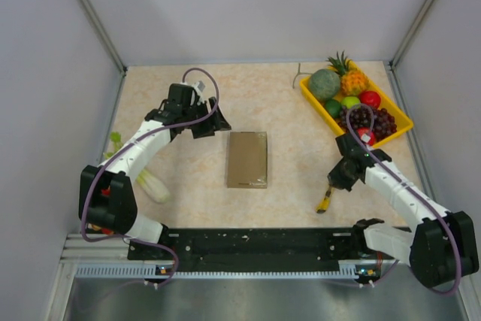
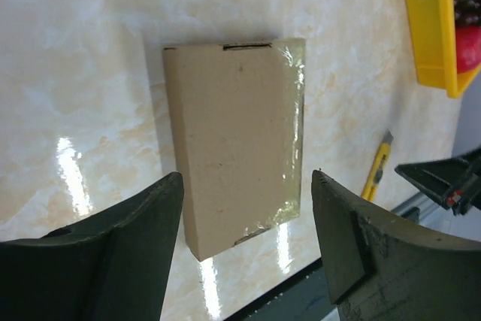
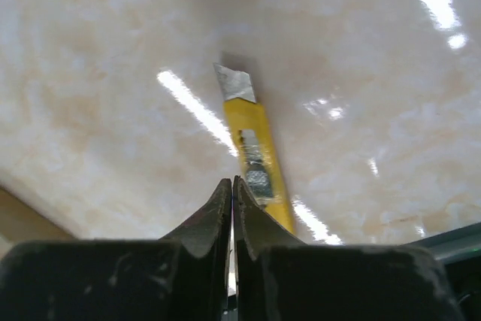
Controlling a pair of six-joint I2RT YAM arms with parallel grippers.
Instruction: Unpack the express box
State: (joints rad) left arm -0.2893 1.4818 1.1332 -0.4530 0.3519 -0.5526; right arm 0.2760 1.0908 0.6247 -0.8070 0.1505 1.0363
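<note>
The express box (image 1: 247, 159) is a flat brown cardboard mailer lying closed on the middle of the table. In the left wrist view the box (image 2: 237, 140) has clear tape along its right long edge. My left gripper (image 1: 213, 122) is open and empty, hovering just beyond the box's far left corner; in its wrist view the gripper (image 2: 246, 177) frames the box's near end. My right gripper (image 1: 336, 183) is shut, with nothing between its fingers (image 3: 232, 182). It is low over the table beside a yellow utility knife (image 3: 252, 148), which lies flat with its blade out.
The knife (image 1: 325, 202) lies right of the box, near the front rail. A yellow fruit tray (image 1: 316, 107) with several fruits stands at the back right. A pale green vegetable (image 1: 154, 186) lies at the left by my left arm. Walls enclose the table.
</note>
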